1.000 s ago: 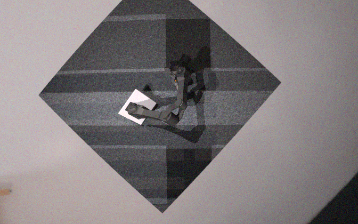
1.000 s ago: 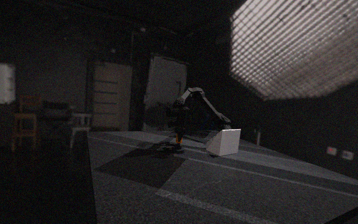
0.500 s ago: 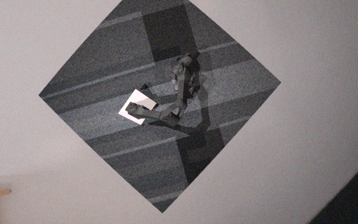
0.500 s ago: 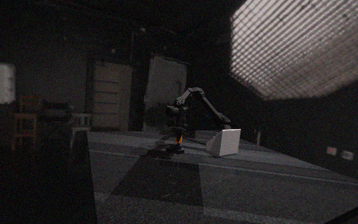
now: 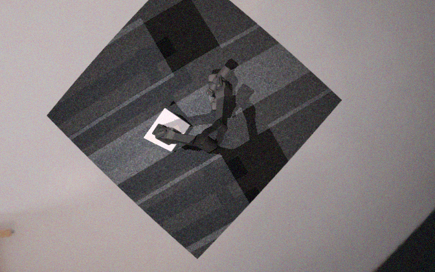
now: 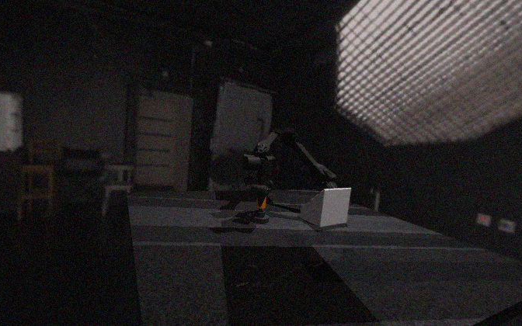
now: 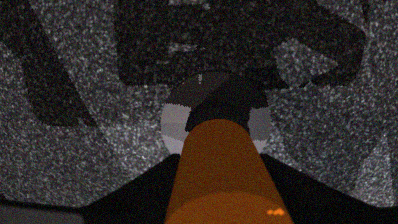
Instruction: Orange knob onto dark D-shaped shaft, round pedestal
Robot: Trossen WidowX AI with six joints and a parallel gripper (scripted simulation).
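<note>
The orange knob (image 6: 263, 203) (image 7: 225, 172) is upright between the fingers of my gripper (image 6: 262, 199) (image 7: 218, 161), which is shut on it. The round grey pedestal (image 6: 261, 219) (image 7: 174, 121) is directly below the knob in the exterior view; in the wrist view its disc shows around and beyond the knob's far end. A dark patch lies on the disc just beyond the knob; whether it is shaft or shadow is unclear. The shaft, its flat side and the knob's hole cannot be made out. The exterior view shows the knob's lower end above the pedestal disc, with a dark stretch between them.
A white wedge-shaped block (image 5: 165, 116) (image 6: 335, 207) stands by the arm's base, to the right of the pedestal in the exterior view. The striped dark table top (image 5: 111, 162) (image 6: 178, 267) carries strong arm shadows, some across the pedestal. The arm arches over from the block.
</note>
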